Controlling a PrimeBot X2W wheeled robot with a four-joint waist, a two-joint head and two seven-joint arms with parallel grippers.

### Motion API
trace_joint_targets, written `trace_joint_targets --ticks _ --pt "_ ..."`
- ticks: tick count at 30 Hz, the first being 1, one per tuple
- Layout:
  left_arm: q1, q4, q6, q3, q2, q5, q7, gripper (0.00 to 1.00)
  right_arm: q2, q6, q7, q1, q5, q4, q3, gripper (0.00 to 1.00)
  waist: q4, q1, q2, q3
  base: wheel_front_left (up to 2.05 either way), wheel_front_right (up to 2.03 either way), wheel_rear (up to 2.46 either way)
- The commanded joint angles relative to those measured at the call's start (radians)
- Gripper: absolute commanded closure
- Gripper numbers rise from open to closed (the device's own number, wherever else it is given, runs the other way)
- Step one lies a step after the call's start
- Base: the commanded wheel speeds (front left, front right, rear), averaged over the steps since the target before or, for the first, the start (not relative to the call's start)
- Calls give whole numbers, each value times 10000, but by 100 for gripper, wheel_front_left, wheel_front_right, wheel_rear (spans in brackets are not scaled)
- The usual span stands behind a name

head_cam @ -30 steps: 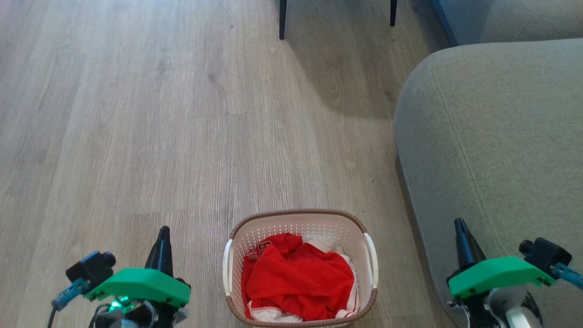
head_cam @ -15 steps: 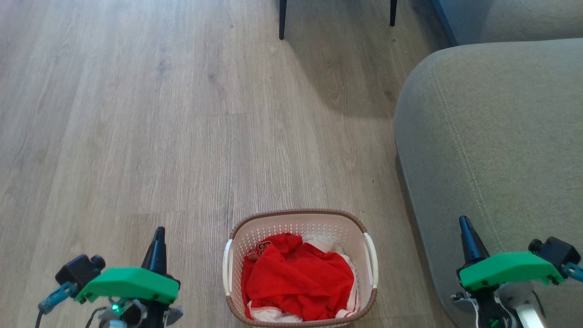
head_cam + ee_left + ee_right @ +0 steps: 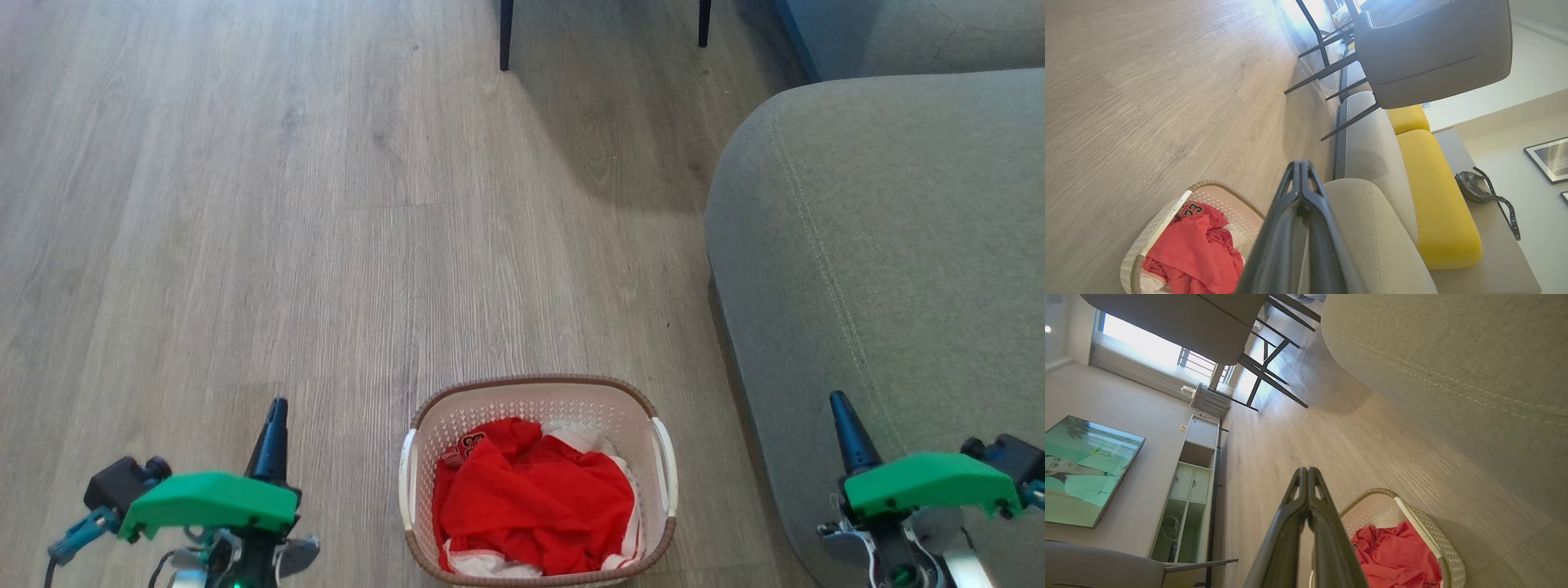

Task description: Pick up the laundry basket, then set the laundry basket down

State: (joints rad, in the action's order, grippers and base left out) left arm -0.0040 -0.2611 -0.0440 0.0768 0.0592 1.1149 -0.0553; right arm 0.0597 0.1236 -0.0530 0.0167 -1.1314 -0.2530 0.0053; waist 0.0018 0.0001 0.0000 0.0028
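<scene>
The laundry basket (image 3: pixel 535 390) stands on the wood floor at the bottom middle of the head view, cream-white and perforated with a brown rim, white side handles and red-and-white clothes (image 3: pixel 535 498) inside. My left gripper (image 3: pixel 276 411) hangs to its left, shut and empty, well apart from the left handle (image 3: pixel 406 480). My right gripper (image 3: pixel 839 404) is on the other side, over the sofa arm, shut and empty. The left wrist view has the basket (image 3: pixel 1216 188) at lower left of the shut fingers (image 3: pixel 1301 165). In the right wrist view the basket (image 3: pixel 1429 531) sits lower right of the shut fingers (image 3: pixel 1306 471).
A grey sofa (image 3: pixel 882 269) fills the right side, close to the basket's right handle (image 3: pixel 668 465). Dark chair legs (image 3: pixel 506 37) stand at the far end of the floor. Bare wood floor (image 3: pixel 245 204) stretches to the left and ahead.
Both grippers have drifted outward from the basket, the left one to the left and the right one to the right. The basket has stayed put.
</scene>
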Motion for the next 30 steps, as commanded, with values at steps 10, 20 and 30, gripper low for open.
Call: trace_joint_targets --ticks 10,20,30 --pt "-659 268 -226 -589 140 1163 318 100 159 49 302 643 -1138 239 -119 100 -3 -1 0 1 0 0 0" --pt "-762 240 -411 -885 135 2323 645 100 151 56 622 712 -2263 199 -337 100 -7 -1 0 2 0 0 0" --pt "-856 214 -579 -1159 127 3374 946 100 142 61 916 776 -3282 162 -540 100 -11 -1 0 2 0 0 0"
